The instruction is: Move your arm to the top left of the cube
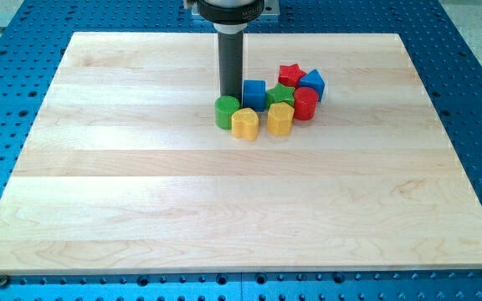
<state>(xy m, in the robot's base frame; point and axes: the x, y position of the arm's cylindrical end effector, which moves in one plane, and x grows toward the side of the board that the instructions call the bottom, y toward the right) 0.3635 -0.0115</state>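
Note:
The blue cube (254, 94) sits in a tight cluster of blocks near the view's top centre of the wooden board (141, 184). My tip (230, 94) rests on the board just to the left of the cube, touching or nearly touching its left side, and just above the green cylinder (227, 112). The rod rises straight up from there. Around the cube lie a yellow block (245, 123), a second yellow block (280, 119), a green star (280, 94), a red cylinder (305, 104), a red star (290, 74) and another blue block (312, 83).
The board lies on a blue perforated table (475, 75). The arm's mount (231, 7) shows at the view's top edge.

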